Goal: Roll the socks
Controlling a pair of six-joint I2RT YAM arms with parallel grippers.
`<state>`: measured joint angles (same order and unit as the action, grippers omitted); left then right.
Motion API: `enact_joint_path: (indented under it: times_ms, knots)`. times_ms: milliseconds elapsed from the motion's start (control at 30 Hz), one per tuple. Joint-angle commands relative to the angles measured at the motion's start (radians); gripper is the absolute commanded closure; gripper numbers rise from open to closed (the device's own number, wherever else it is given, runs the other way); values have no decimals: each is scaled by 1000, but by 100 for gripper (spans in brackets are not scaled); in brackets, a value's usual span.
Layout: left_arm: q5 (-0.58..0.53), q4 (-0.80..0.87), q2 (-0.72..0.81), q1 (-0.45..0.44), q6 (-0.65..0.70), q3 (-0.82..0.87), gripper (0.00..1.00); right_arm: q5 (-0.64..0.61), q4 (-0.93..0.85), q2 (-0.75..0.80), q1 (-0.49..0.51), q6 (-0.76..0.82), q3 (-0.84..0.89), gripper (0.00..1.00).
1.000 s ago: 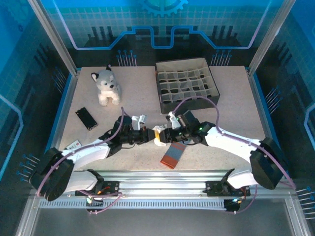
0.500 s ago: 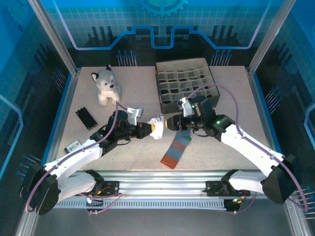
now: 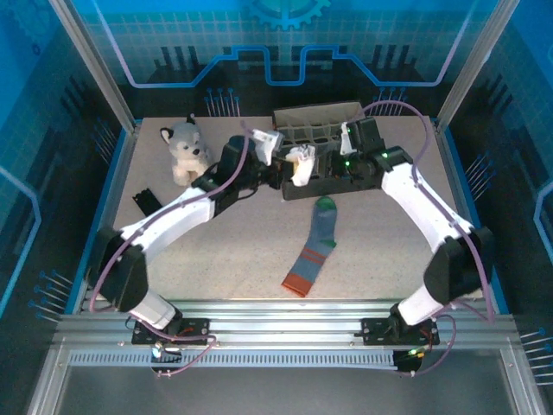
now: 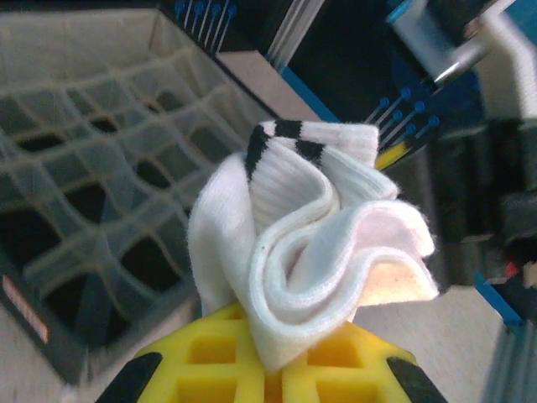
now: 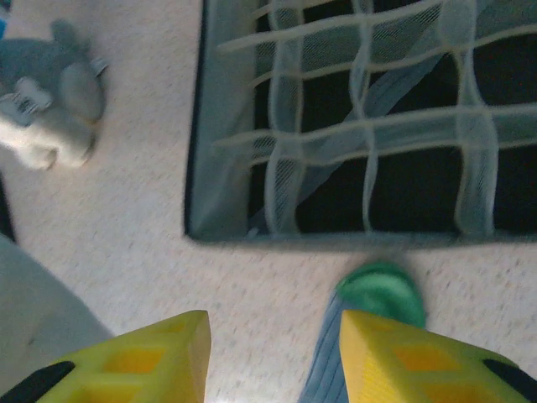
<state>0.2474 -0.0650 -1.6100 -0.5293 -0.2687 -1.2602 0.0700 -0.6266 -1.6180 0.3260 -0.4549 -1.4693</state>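
The white sock (image 4: 302, 243), bunched into a roll with its dark stripes on top, is held up in my left gripper (image 4: 281, 378), which is shut on it. In the top view this white sock (image 3: 301, 163) hangs at the front left corner of the divided box (image 3: 373, 177), beside my left gripper (image 3: 288, 164). The grey-blue sock (image 3: 315, 246) lies flat on the table, green toe towards the box, orange-red cuff towards me. My right gripper (image 5: 273, 336) hovers open over the table at the box's front wall, its right finger above the green toe (image 5: 382, 290).
The dark box with mesh dividers (image 5: 197, 151) stands at the back right. A plush husky (image 3: 188, 151) sits at the back left, also in the right wrist view as the husky (image 5: 46, 117). A black flat object (image 3: 152, 207) lies at the left.
Both arms rose from the table's middle and swung back to the box. The left gripper carried the rolled white sock along. The right gripper came off it and stands open.
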Motion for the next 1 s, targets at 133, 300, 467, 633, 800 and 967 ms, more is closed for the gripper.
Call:
enact_joint_path:
  times_ms: [133,300,467,633,800,967]
  knots:
    - [56,-92,-342,56,102,-370,100,-8,-1,-234,-98,36,-210,68]
    - [96,-176,-541,85,91,-517,100,-2,-20,-375,-111,62,-333,72]
    - [100,-264,-631,96,100,-526,100,4,-20,-457,-111,72,-388,74]
    - [115,-361,-654,106,102,-455,100,-8,-22,-500,-108,83,-407,75]
    - [119,-391,-651,113,113,-399,100,-16,-19,-514,-104,83,-392,76]
    - [136,-437,-649,130,100,-353,100,-22,-22,-532,-105,86,-388,77]
